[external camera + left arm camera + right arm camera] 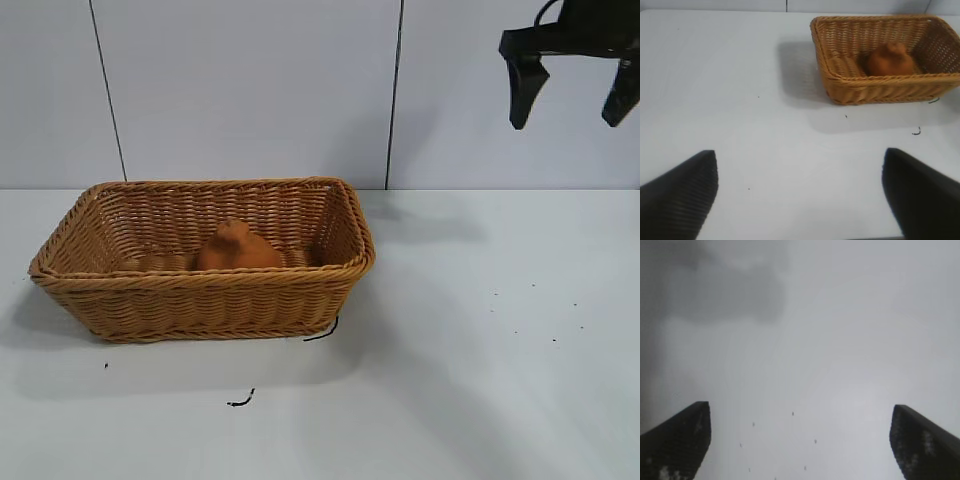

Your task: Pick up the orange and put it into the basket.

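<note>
The orange (236, 250), a dull-orange fruit with a knobby neck on top, lies inside the tan wicker basket (205, 291) at the left of the table. It shows in the left wrist view too, the orange (890, 60) in the basket (880, 90). My right gripper (572, 95) hangs open and empty high at the upper right, far from the basket. In its own view the right gripper (801, 415) is over bare table. My left gripper (800, 165) is open and empty over the table, away from the basket; it is out of the exterior view.
Two small black scraps lie on the white table, one by the basket's front right corner (322, 331) and one in front of it (241, 400). Dark specks (540, 310) dot the table on the right. A white panelled wall stands behind.
</note>
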Motion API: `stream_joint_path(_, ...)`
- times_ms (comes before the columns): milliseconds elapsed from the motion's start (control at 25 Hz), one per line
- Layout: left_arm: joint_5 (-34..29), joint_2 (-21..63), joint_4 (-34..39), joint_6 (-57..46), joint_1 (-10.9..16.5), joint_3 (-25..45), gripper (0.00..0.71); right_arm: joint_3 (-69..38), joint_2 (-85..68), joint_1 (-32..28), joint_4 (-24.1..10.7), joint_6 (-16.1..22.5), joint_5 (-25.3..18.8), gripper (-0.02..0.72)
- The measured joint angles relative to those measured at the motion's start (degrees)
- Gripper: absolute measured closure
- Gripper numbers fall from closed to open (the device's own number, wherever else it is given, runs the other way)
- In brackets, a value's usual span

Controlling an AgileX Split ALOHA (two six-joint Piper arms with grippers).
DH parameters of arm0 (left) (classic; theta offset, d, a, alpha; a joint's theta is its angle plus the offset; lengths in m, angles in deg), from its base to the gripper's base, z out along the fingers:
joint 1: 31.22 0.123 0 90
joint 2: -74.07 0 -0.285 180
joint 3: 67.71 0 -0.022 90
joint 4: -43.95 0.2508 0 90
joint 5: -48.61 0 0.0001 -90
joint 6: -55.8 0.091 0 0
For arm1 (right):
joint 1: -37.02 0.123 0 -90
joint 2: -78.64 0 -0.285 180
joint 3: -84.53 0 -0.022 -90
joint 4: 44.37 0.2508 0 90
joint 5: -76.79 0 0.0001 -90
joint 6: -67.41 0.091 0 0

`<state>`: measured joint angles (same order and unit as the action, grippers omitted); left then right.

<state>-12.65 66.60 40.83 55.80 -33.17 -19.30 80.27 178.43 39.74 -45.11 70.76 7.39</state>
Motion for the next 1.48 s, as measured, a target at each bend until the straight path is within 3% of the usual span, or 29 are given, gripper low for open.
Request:
stream_joint_path(360, 0.0, 0.0, 0.0, 0.0, 0.0, 0.0, 0.071, -27.01, -34.3, 0.0, 0.21, -0.86, 0.28, 0.008)
stream_joint_path(680, 0.0, 0.0, 0.0, 0.0, 0.0, 0.0, 0.071, -42.88, -65.48, 0.0, 0.16, -3.35, 8.76, 0.008)
stream_joint_path(1080, 0.0, 0.0, 0.0, 0.0, 0.0, 0.0, 0.071, -44.29, -90.04, 0.0, 0.27, -3.92, 10.82, 0.008)
stream_joint_path(1480, 0.0, 0.0, 0.0, 0.0, 0.0, 0.0, 0.071, -44.29, -92.22, 0.0, 0.27, -3.92, 10.77, 0.008)
